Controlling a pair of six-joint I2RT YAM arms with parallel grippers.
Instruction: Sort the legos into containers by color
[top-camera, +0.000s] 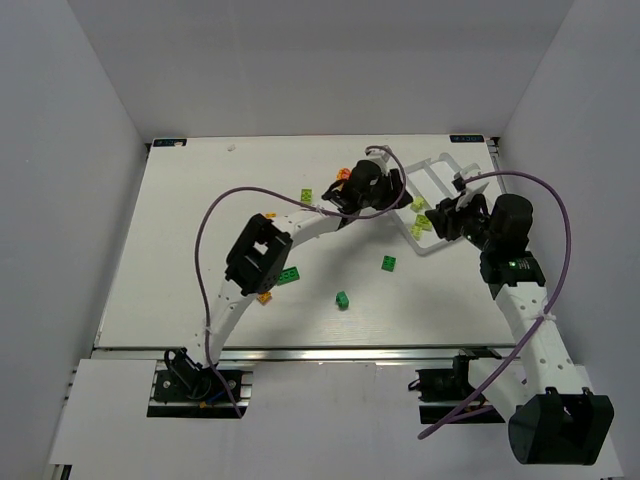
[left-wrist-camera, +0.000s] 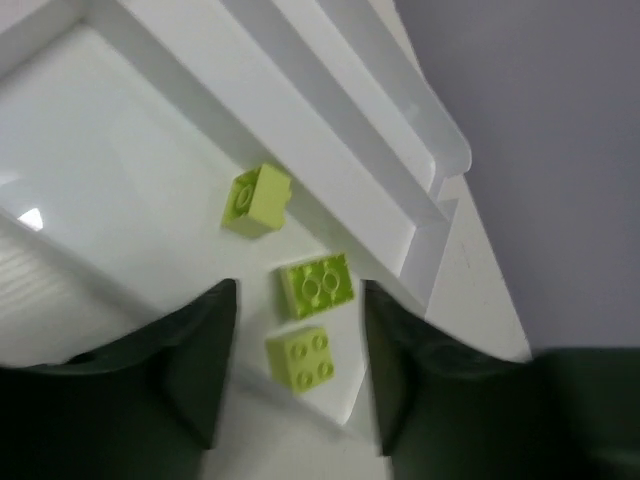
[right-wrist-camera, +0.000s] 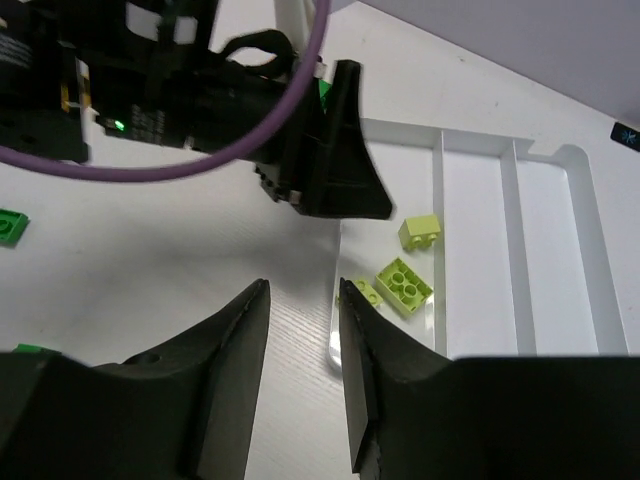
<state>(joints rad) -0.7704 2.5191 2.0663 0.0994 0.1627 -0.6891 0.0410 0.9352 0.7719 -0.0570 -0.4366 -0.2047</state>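
Left fingers (left-wrist-camera: 195, 365): spread wide, empty, hanging over the tray's outer compartment.
Right fingers (right-wrist-camera: 225, 385): parted by a narrow gap, holding nothing, above the desk (top-camera: 200, 220) just beside the tray's short end.
Left arm (top-camera: 262, 250): arcs from its base across the desk to the tray.
Right arm (top-camera: 520, 290): reaches forward, wrist bent left toward the tray.
Tray (right-wrist-camera: 520, 200): far right of the desk, askew to its edges; compartments run lengthwise away from the right fingers.
Lime bricks (left-wrist-camera: 317, 284): three, close together in that outer compartment, one tipped on its side.
Green bricks (top-camera: 388, 263): loose mid-desk.
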